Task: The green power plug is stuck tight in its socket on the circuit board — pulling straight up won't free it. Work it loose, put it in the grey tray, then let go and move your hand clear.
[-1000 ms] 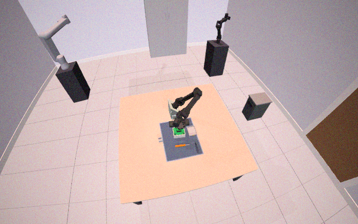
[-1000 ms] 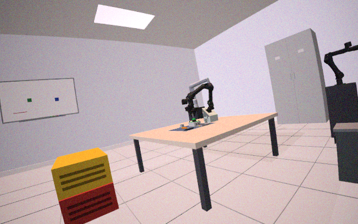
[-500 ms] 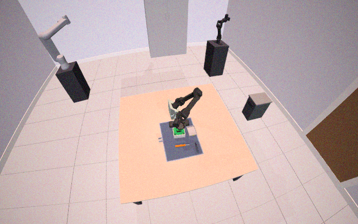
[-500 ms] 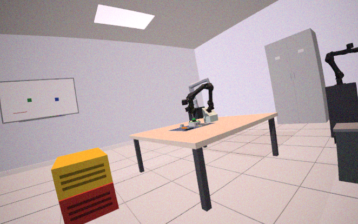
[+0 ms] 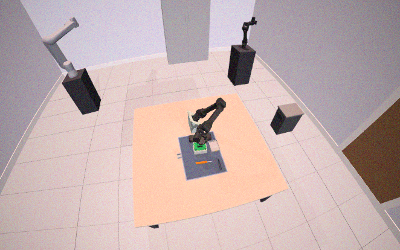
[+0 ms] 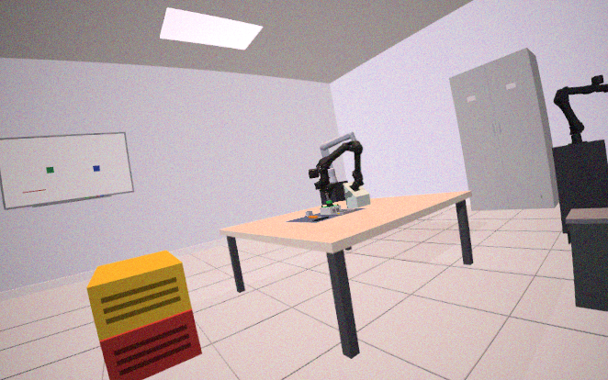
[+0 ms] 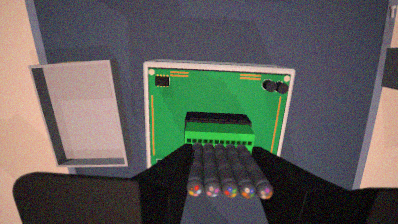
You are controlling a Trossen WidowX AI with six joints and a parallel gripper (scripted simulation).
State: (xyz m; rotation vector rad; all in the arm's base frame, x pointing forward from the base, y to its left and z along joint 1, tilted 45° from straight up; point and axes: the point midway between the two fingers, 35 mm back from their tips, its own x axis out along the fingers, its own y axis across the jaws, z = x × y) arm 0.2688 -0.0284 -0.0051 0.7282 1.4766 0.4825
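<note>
The green plug (image 7: 220, 135) sits against the black socket (image 7: 217, 118) on the green circuit board (image 7: 167, 112) (image 5: 196, 148), with several dark cables running from its near side. Whether it is fully seated or slightly raised, I cannot tell. My gripper (image 7: 221, 152) (image 5: 199, 143) (image 6: 328, 200) is over the board and shut on the plug, one black finger at each end of it. The fingers and cables hide the board's near part. The grey tray (image 7: 90, 120) (image 5: 214, 145) is empty and lies beside the board, on the left in the wrist view.
The board and tray lie on a dark blue mat (image 5: 192, 171) on the table (image 5: 158, 192). An orange screwdriver (image 5: 200, 162) and a thin dark tool (image 5: 219, 163) lie on the mat. A pale block-shaped object (image 5: 192, 122) (image 6: 358, 198) stands by the arm's base.
</note>
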